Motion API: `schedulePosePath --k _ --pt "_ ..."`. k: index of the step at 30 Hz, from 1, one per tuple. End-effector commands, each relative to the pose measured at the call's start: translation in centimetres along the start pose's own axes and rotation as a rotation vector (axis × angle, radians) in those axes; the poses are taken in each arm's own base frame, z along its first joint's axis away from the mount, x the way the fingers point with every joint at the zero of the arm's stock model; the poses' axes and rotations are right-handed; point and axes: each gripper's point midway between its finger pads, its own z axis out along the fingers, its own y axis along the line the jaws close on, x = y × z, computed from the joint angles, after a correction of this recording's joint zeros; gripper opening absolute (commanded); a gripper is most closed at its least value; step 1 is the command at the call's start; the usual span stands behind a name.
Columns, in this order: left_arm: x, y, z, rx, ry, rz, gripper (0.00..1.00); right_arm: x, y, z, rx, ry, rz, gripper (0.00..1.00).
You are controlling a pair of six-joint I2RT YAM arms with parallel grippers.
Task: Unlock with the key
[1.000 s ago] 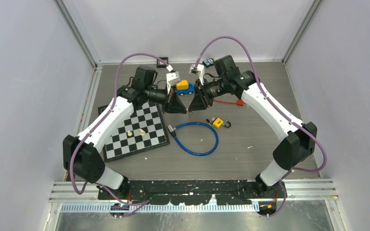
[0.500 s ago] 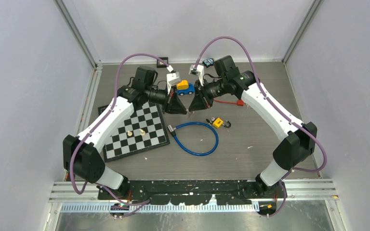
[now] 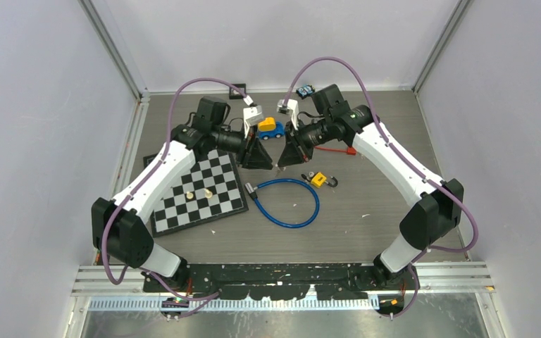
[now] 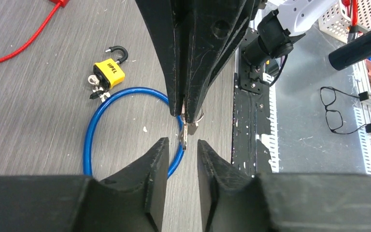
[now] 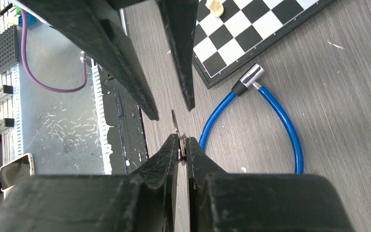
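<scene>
Currently | step: mid-air handover of key (image 4: 186, 133) | right claw (image 5: 183, 145) pinches key | left claw (image 4: 182, 147) narrowly parted, gripping nothing | next: carry key to blue cable lock keyhole

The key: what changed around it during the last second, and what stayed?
The right gripper shut its jaws on the key, then the left gripper opened and let it go: a handover. The yellow padlock and the chessboard lie where they were.
</scene>
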Motion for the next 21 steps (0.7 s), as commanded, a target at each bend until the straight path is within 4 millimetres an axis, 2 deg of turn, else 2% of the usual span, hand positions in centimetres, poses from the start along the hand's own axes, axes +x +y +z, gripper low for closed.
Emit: schedulePosePath --k 1,5,8,12,16,18,19,21 --pt "-1.9 -0.4 -1.1 -0.019 -0.034 0.079 0.35 -0.1 1.2 -1.2 0.018 -0.016 -0.048 0.00" --pt "-1.6 0.2 -1.7 -0.063 -0.032 0.120 0.55 0.3 1.1 -1.7 0.028 -0.018 -0.041 0.00" --pt "-0.1 1.6 -1.9 -0.130 0.002 0.142 0.63 0.9 0.6 -2.4 0.057 -0.022 -0.033 0.00" --pt "3.7 4.9 -2.0 -0.263 0.099 0.105 0.73 1.8 -0.6 -4.3 0.111 -0.057 -0.001 0.00" --pt "8.4 7.4 -1.9 -0.392 0.243 -0.030 0.77 2.7 -1.9 -6.9 0.176 -0.121 0.037 0.00" --pt "10.5 8.1 -1.8 -0.448 0.309 -0.084 0.79 3.4 -2.4 -8.3 0.214 -0.150 0.055 0.00" --pt "12.9 7.9 -1.1 -0.472 0.363 -0.163 0.80 4.2 -2.9 -9.5 0.249 -0.182 0.068 0.00" --pt "14.2 7.3 -0.6 -0.481 0.401 -0.201 0.80 4.9 -3.2 -9.9 0.265 -0.198 0.085 0.01"
